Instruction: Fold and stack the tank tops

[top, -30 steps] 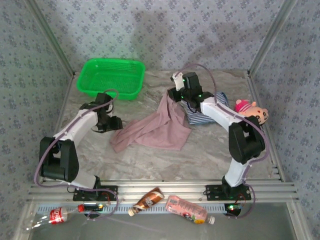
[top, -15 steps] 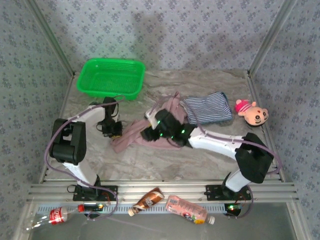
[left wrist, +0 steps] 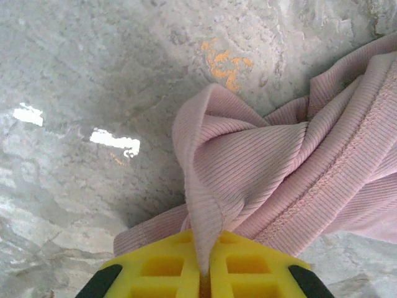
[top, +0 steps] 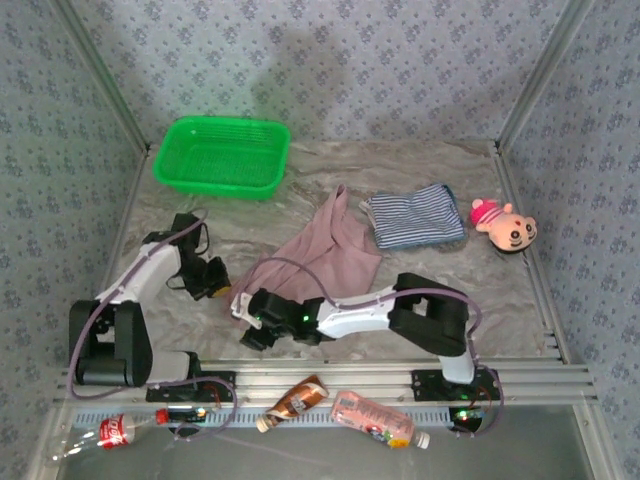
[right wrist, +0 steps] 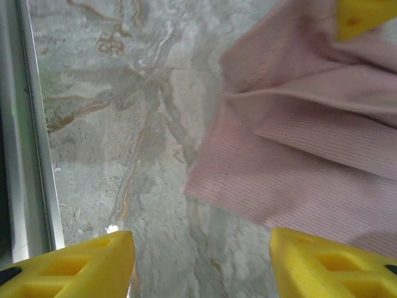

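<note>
On table [top: 430, 285], pink top [top: 320, 255] lies rumpled left of striped top [top: 415, 215]. Left gripper [left wrist: 205, 273] clenched on its hem; right gripper [right wrist: 205, 264] released over its near edge. Step: flattening. Next, likely: right grasps that edge.

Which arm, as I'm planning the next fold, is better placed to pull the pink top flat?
Left. The left gripper is shut on a fold of the pink tank top; the right gripper hangs open beside its edge.

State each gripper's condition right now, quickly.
Left gripper: shut on the pink tank top.
Right gripper: open, holding nothing.
</note>
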Available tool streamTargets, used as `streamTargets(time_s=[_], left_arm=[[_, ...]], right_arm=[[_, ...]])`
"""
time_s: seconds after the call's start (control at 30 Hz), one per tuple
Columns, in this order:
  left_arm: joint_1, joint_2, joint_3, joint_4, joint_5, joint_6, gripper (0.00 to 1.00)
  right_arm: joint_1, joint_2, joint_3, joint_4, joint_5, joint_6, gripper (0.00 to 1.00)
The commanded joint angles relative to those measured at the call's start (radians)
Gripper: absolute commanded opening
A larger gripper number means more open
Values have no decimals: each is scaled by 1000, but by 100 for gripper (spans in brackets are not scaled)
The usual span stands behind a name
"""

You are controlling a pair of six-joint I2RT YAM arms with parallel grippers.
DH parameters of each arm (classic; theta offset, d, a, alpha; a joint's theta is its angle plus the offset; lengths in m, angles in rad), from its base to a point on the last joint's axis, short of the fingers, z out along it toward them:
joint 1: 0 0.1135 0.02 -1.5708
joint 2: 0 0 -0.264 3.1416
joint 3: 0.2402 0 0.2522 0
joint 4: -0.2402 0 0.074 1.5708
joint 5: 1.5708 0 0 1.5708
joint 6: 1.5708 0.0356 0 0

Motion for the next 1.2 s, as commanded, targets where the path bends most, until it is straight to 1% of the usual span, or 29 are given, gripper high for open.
streamTargets(time_s=[0.0,0.03,0.13,0.2,0.3,0.5,0.57,0.63,0.73,0.77,0.9,1.03,1.1,1.17], left_arm=[[20,-16,-47,-38,61,-26,10],[28,-18,-52,-37,72,-21,10],[45,-28,-59,-38,73,-14,10],[61,-30,-61,-36,76,-3,10],[90,-23,-60,-38,81,18,11],[129,-3,-36,-44,85,58,11],[134,1,-30,-47,89,65,12],[133,1,-29,-44,101,66,13],[132,-9,-30,-38,136,57,15],[130,-16,-32,-36,146,52,16],[122,-69,-14,-50,154,42,29],[113,-104,-2,-41,184,33,43],[102,-106,-15,-24,184,35,46],[87,-101,-43,5,184,35,48]], right_arm=[[10,56,92,14,33,-64,61],[10,75,115,-9,51,-63,61],[12,102,142,-5,86,-67,61],[24,126,178,-44,118,-88,61],[28,164,204,-97,143,-90,58],[25,184,191,-173,137,-105,37],[24,169,187,-236,144,-96,26],[17,123,150,-253,163,-75,15],[-4,16,81,-236,192,-42,4],[-8,-17,69,-239,207,-39,1],[-33,-188,-22,-267,269,-15,0],[-66,-367,-84,-343,330,6,0],[-90,-446,-105,-383,357,17,0],[-121,-526,-123,-433,399,21,0]])
